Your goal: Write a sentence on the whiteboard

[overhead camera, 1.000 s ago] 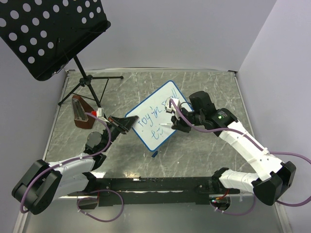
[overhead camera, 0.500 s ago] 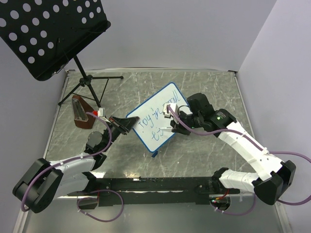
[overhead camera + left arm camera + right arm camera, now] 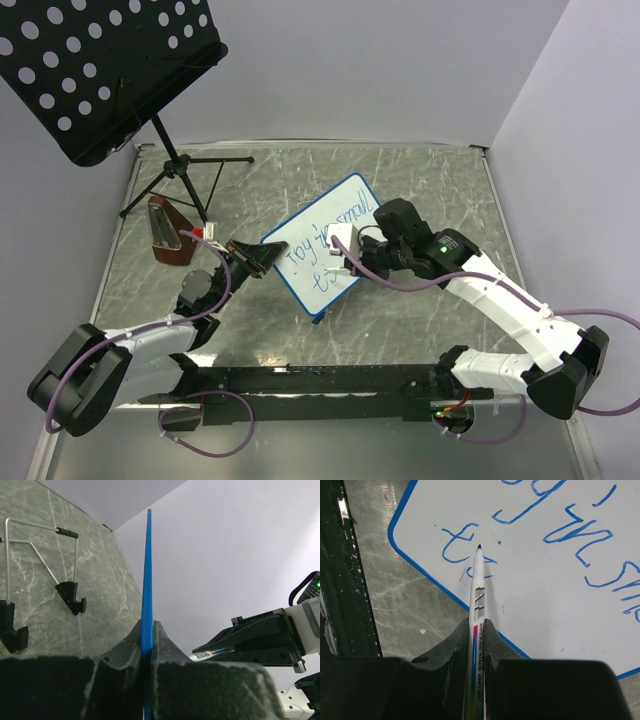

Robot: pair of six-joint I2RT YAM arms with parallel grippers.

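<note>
Right tool [image 3: 476,626] is pinched tight on the marker [image 3: 477,580], whose tip sits at the second line. Left tool [image 3: 148,630] clamps the whiteboard [image 3: 312,295] by its blue rim, holding it tilted at mid-tabletop [image 3: 430,180]. I judge the board light, thin and stiff, apt to swing under pressure. The sentence [image 3: 580,540] runs in loose blue script.

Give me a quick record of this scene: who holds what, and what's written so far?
left gripper: shut on the blue edge of the whiteboard
right gripper: shut on a marker
marker tip: at the start of the second line; contact unclear
sentence: blue handwriting, first line roughly "Joy in small", second barely begun
behind: black music stand, far left
</note>
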